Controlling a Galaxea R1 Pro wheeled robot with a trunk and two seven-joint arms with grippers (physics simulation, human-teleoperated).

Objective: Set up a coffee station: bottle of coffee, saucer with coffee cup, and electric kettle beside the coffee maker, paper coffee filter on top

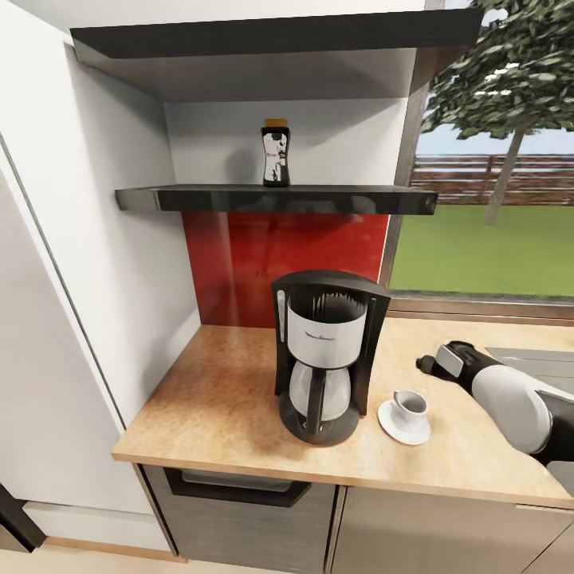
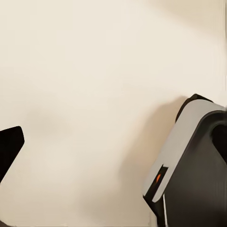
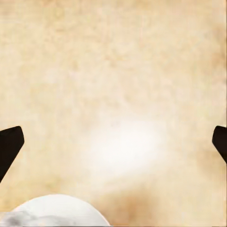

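1. Right end effector hangs over the table with its fingertips spread wide and nothing between them; the left end effector's state cannot be told.
2. Just right of the coffee maker, the coffee cup sits on the saucer, near the right arm.
3. Above the coffee maker, the bottle of coffee stands upright on the kitchen shelf.
4. Its white label bears red marks, unreadable.

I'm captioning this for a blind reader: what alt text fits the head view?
A black-and-white coffee maker stands on a tan kitchen countertop, with a white coffee cup on a saucer beside it. A bottle of coffee sits on the black shelf above.
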